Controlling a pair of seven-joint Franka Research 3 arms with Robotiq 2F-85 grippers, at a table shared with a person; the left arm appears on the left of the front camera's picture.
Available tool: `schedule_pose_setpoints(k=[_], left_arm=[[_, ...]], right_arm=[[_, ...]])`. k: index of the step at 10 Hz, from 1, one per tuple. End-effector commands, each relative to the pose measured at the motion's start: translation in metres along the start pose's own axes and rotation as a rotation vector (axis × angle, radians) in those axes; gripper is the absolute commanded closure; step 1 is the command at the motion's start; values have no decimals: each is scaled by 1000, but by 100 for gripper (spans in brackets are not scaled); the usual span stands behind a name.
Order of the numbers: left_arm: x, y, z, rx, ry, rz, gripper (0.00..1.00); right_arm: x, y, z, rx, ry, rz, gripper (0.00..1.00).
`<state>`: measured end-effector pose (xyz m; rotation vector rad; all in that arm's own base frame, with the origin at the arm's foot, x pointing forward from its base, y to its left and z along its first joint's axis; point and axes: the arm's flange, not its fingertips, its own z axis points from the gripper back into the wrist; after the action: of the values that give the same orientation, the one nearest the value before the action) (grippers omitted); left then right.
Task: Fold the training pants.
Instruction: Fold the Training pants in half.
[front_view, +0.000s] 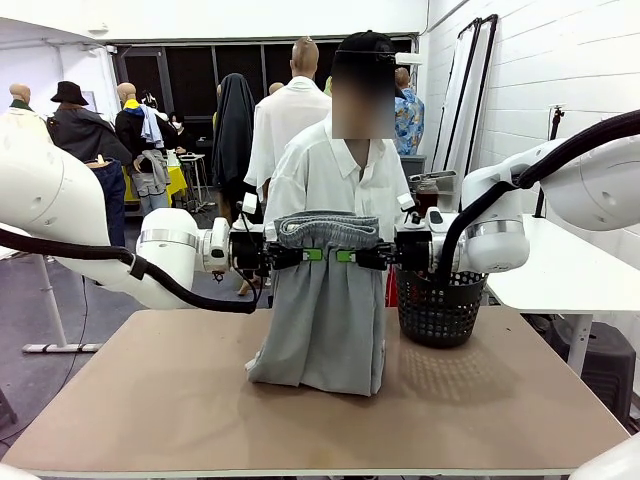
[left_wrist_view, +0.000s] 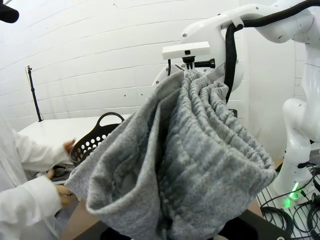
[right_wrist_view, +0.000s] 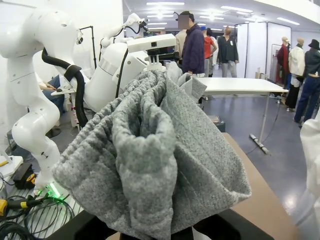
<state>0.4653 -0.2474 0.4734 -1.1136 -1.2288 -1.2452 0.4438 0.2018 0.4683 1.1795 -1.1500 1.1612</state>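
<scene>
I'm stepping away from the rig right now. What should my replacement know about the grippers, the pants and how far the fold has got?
Left gripper: shut on the pants' waistband, left side.
Right gripper: shut on the waistband, right side.
Pants: held up above the table, waistband bunched between the grippers, legs hanging, folded lower end at the tabletop.
Basket stands on the table to the right; a person stands behind the pants.
Done: pants lifted by the waist.
Left: lay them down and fold further; they are already doubled over, leg ends up at the waistband.

Hanging training pants (front_view: 330, 320) block the table's (front_view: 150, 400) middle — basket (front_view: 440, 310) right, bare tabletop left.
</scene>
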Motion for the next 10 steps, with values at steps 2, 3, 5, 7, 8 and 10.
schedule_pose_setpoints(k=[2,3,5,7,8,10], left_arm=[[3,-8,15,2,-6,12,100],[1,-10,17,0,-5,18,100],[4,-17,20,-19,14,49,100],[-2,-5,15,16,0,9,100],[-2,-5,15,16,0,9,100],[2,-11,12,-19,4,23,100]], right_arm=[[14,-12,-16,63,27,-12,100],[16,-14,-19,70,33,-13,100],[19,-12,-18,41,45,-9,100],[7,-8,-14,46,27,4,100],[7,-8,-14,46,27,4,100],[8,-2,-13,38,13,-12,100]])
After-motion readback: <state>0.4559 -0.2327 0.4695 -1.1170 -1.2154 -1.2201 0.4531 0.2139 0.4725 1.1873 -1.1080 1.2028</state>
